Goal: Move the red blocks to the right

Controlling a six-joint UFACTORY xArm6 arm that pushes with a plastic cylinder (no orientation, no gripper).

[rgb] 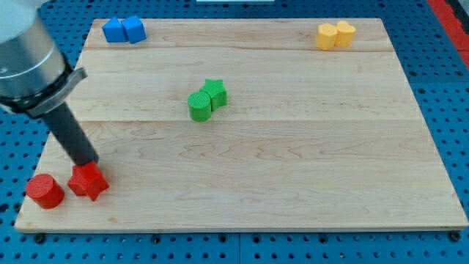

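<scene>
A red cylinder [45, 191] and a red star-like block [89, 181] lie close together at the view's bottom left, on the wooden board [278, 169]. My tip [86, 162] stands at the top edge of the red star-like block, right against it, with the red cylinder to its lower left. The dark rod rises from the tip toward the view's upper left, into the grey arm.
A green cylinder [199, 106] and a green star [215, 92] touch near the board's middle. Two blue blocks [124, 30] sit at the top left. Two yellow blocks [335, 34] sit at the top right. The board's bottom edge runs just below the red blocks.
</scene>
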